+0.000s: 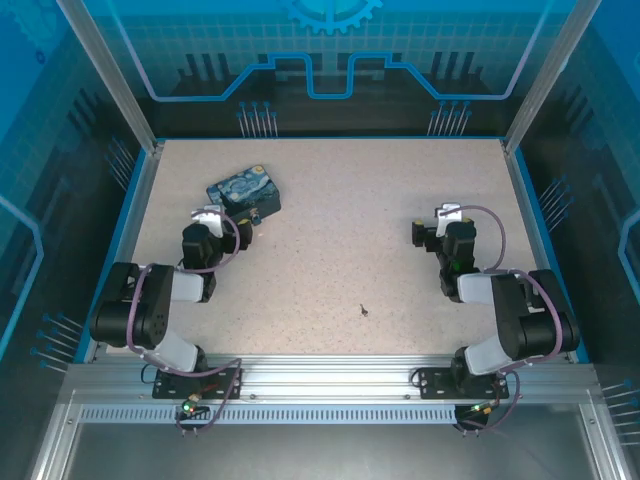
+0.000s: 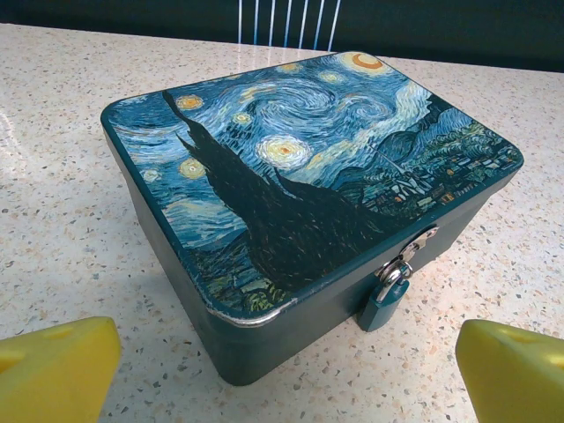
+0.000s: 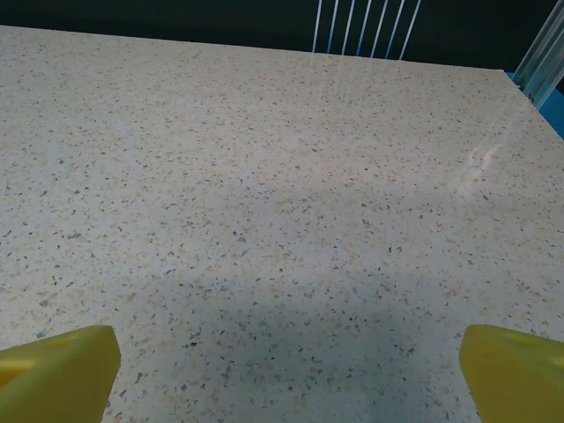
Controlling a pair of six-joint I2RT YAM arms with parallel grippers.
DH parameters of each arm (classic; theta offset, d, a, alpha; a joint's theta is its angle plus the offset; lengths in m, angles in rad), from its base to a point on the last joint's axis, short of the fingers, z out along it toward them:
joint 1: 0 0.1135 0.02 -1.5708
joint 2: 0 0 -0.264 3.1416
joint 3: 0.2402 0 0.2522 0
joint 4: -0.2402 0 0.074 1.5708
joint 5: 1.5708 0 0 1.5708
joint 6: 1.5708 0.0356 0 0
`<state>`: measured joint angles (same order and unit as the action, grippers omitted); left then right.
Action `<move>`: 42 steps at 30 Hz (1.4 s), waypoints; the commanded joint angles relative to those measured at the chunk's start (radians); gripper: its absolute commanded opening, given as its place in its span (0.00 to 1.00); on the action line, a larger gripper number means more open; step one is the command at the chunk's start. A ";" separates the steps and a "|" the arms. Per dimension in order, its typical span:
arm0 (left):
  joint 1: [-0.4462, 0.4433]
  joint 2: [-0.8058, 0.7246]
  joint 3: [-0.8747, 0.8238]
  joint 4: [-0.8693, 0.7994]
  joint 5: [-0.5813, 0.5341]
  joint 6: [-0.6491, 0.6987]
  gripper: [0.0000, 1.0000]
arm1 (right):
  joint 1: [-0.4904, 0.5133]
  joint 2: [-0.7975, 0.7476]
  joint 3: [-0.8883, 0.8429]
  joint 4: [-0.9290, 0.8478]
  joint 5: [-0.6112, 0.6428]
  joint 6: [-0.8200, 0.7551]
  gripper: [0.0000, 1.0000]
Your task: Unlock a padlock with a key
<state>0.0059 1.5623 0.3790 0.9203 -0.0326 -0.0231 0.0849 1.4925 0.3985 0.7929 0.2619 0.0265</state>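
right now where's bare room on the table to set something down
Widest free patch: the middle of the table, bordered by the tin at left, the right gripper at right and the key toward the near edge. The far right corner beyond that gripper is bare. Crowded: far left, where the left gripper faces the tin and padlock.

Black-jointed, white-linked arms (image 1: 135,305) — lilac cables (image 1: 492,213) looping — yellow claw fingertips (image 2: 53,370).

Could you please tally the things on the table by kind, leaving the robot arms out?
Tin box: 1
Padlock: 1
Key: 1
Total: 3
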 commanded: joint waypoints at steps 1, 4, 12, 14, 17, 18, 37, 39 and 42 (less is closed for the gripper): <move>0.011 -0.011 0.004 -0.001 0.008 0.014 0.99 | 0.011 0.009 0.008 0.009 0.019 0.013 1.00; 0.011 -0.011 0.004 -0.004 0.011 0.014 0.99 | 0.012 0.009 0.008 0.009 0.020 0.014 1.00; 0.011 -0.011 0.004 -0.004 0.011 0.014 0.99 | 0.009 0.008 0.008 0.006 0.012 0.016 1.00; 0.011 -0.011 0.005 -0.005 0.012 0.014 0.99 | 0.000 0.008 0.008 0.004 -0.006 0.017 1.00; 0.012 -0.011 0.003 0.000 0.010 0.013 0.99 | -0.008 0.006 0.007 0.005 -0.022 0.020 1.00; 0.011 -0.015 -0.003 0.012 0.000 0.008 0.99 | -0.007 0.005 0.005 0.007 -0.022 0.018 1.00; 0.036 -0.272 0.602 -1.169 -0.139 -0.309 0.99 | 0.092 -0.458 0.269 -0.860 -0.100 0.233 1.00; 0.066 -0.213 0.676 -1.240 -0.092 -0.354 0.99 | 0.138 -0.462 0.324 -0.957 -0.107 0.260 1.00; 0.104 -0.125 0.738 -1.256 -0.051 -0.378 0.99 | 0.215 -0.453 0.372 -1.030 -0.123 0.278 1.00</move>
<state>0.0753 1.3643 1.0828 -0.1303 -0.1265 -0.3225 0.2447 1.0397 0.7307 -0.0402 0.1776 0.2424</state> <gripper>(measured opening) 0.989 0.998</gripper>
